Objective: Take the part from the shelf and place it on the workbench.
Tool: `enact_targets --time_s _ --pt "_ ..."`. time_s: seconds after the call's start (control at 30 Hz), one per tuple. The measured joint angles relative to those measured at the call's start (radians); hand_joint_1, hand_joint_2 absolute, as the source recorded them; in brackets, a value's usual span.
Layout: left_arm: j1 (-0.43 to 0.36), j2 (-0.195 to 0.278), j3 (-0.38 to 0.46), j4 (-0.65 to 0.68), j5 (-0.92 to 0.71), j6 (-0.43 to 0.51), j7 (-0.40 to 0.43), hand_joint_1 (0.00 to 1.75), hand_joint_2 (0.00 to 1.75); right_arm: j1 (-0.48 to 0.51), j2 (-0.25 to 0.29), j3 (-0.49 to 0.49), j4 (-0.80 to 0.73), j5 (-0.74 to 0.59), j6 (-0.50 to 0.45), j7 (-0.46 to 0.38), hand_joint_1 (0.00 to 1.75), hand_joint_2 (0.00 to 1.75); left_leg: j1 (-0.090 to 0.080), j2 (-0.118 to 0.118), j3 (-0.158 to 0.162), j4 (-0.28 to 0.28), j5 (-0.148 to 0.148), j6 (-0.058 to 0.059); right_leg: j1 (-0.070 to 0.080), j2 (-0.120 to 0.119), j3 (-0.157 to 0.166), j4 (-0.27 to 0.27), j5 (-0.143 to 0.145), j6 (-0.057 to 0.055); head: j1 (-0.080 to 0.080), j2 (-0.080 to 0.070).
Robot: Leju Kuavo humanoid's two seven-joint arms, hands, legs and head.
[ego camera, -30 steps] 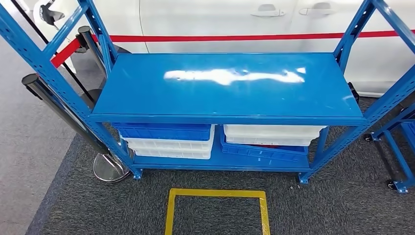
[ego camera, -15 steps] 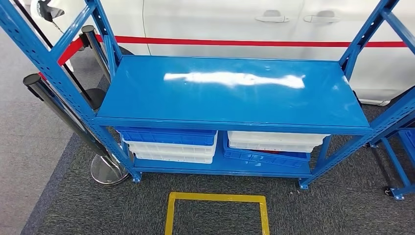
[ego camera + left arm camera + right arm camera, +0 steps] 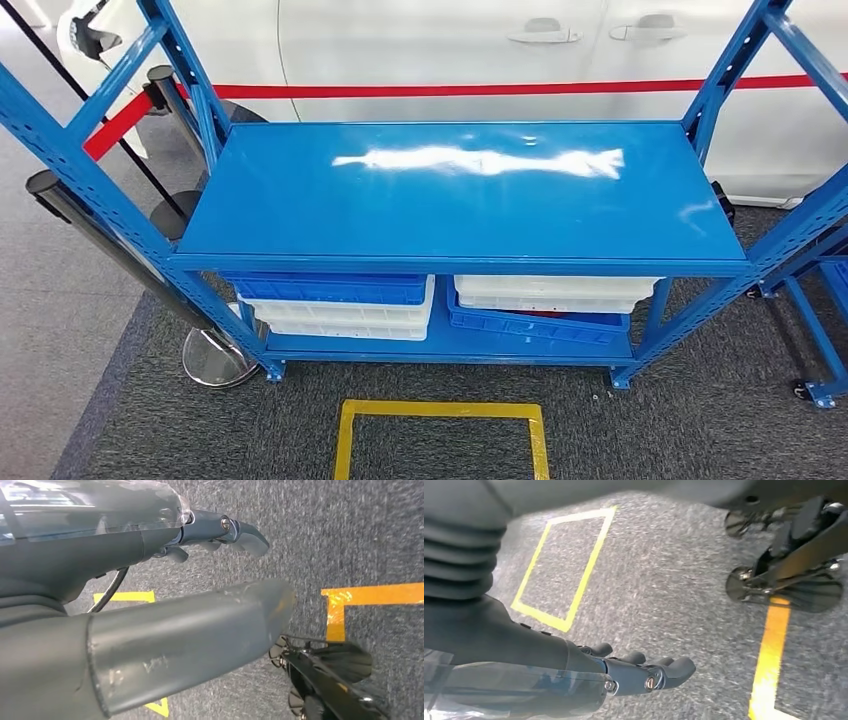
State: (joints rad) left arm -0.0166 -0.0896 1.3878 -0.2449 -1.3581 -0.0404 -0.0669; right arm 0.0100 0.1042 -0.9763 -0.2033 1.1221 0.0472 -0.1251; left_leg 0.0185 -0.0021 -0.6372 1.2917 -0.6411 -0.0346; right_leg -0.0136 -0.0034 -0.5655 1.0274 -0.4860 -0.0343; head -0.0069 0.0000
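Observation:
A blue metal shelf rack (image 3: pixel 460 200) stands straight ahead in the head view, its glossy middle board showing only a streak of glare. On the lower level sit a blue bin (image 3: pixel 330 288) on a white bin (image 3: pixel 340 318), and a white bin (image 3: pixel 555 290) over a tilted blue bin (image 3: pixel 535 325). My left hand (image 3: pixel 200 595) hangs above the grey carpet with thumb and fingers (image 3: pixel 242 534) stretched out and nothing in it. My right hand (image 3: pixel 624 672) also hangs over the carpet, fingers apart and loosely extended, holding nothing.
A yellow taped square (image 3: pixel 440 410) marks the carpet in front of the rack. A stanchion with a chrome base (image 3: pixel 215 362) and a red belt (image 3: pixel 450 90) stand at the left and behind, before a white car (image 3: pixel 430 40). Another blue frame on casters (image 3: pixel 815 340) is at the right.
The whole head picture has swayed slightly, so the camera has moved; the rack and bins keep their places. Nothing was taken or let go.

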Motion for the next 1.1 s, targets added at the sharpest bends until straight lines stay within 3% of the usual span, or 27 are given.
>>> enact_targets --time_s 0.03,0.1,0.13,0.2,0.27,0.4,0.53,0.6,0.73,0.83,1.1 --pt "0.0 0.0 0.001 0.0 0.001 0.0 0.003 0.0 0.0 0.0 0.0 0.0 0.0 0.001 -0.008 0.005 0.0 1.31 0.005 0.0 0.002 -0.014 0.023 -0.005 -0.001 0.001 0.004 0.001 -0.003 0.0 0.0 0.0" --pt "0.0 0.0 0.004 0.0 0.003 -0.001 0.007 0.0 0.0 0.0 0.002 0.0 0.0 0.001 -0.019 0.008 0.0 0.44 0.015 0.001 0.052 -0.135 0.101 -0.015 -0.002 0.002 0.012 0.003 -0.01 0.004 -0.001 0.0" --pt "-0.001 -0.001 0.006 0.0 0.003 -0.002 0.009 0.0 0.0 0.0 0.002 -0.001 0.0 -0.001 -0.02 0.008 0.0 0.0 0.017 0.0 0.079 -0.2 0.126 -0.02 -0.001 0.003 0.015 0.007 -0.014 0.008 -0.003 0.0" --pt "-0.002 -0.002 0.008 0.0 0.003 -0.005 0.01 0.0 0.0 -0.002 0.002 -0.006 0.0 -0.005 -0.019 0.007 0.0 0.0 0.016 -0.002 0.106 -0.266 0.143 -0.011 0.004 0.006 0.016 0.011 -0.02 0.017 -0.004 0.0" --pt "-0.002 -0.003 0.009 0.0 0.004 -0.009 0.011 0.0 0.0 -0.004 0.002 -0.01 0.0 -0.006 -0.016 0.007 0.0 0.0 0.012 -0.004 0.107 -0.268 0.142 0.004 0.006 0.007 0.017 0.01 -0.019 0.021 -0.002 0.0" --pt "-0.002 -0.004 0.01 0.0 0.004 -0.012 0.011 0.0 0.0 -0.004 0.002 -0.013 0.0 -0.006 -0.013 0.007 0.0 0.0 0.006 -0.004 0.108 -0.268 0.141 0.008 0.001 0.007 0.021 0.004 -0.017 0.029 -0.002 0.0" --pt "-0.002 -0.004 0.01 0.0 0.003 -0.012 0.011 0.0 1.75 -0.004 0.002 -0.017 0.0 -0.006 -0.012 0.007 0.0 0.0 0.003 -0.004 0.108 -0.268 0.139 0.013 -0.002 0.007 0.022 0.002 -0.017 0.032 -0.002 0.0" --pt "-0.002 -0.004 0.01 0.0 0.003 -0.012 0.011 0.0 1.75 -0.004 0.002 -0.018 0.0 -0.006 -0.011 0.007 0.0 0.0 0.003 -0.004 0.108 -0.268 0.138 0.014 -0.002 0.007 0.022 0.001 -0.017 0.033 -0.002 0.0" --pt "-0.002 -0.004 0.009 0.0 0.002 -0.01 0.013 0.0 1.75 -0.004 0.002 -0.023 0.0 -0.006 -0.004 0.007 0.0 1.75 0.002 -0.004 0.108 -0.268 0.138 0.016 -0.002 0.007 0.022 0.001 -0.017 0.033 -0.002 0.0" --pt "0.0 -0.003 -0.009 -0.001 0.027 -0.009 0.016 0.0 1.75 -0.003 0.002 -0.014 0.0 -0.026 -0.004 0.008 0.0 1.75 0.003 -0.004 0.109 -0.268 0.138 0.016 -0.002 0.007 0.022 0.001 -0.017 0.033 -0.002 0.0" --pt "0.016 0.004 -0.15 -0.013 0.184 -0.001 0.022 0.0 1.75 0.007 -0.006 0.08 -0.012 -0.153 -0.011 0.02 0.0 1.75 0.003 -0.004 0.109 -0.268 0.138 0.017 -0.002 0.007 0.022 0.001 -0.017 0.033 -0.002 0.0"
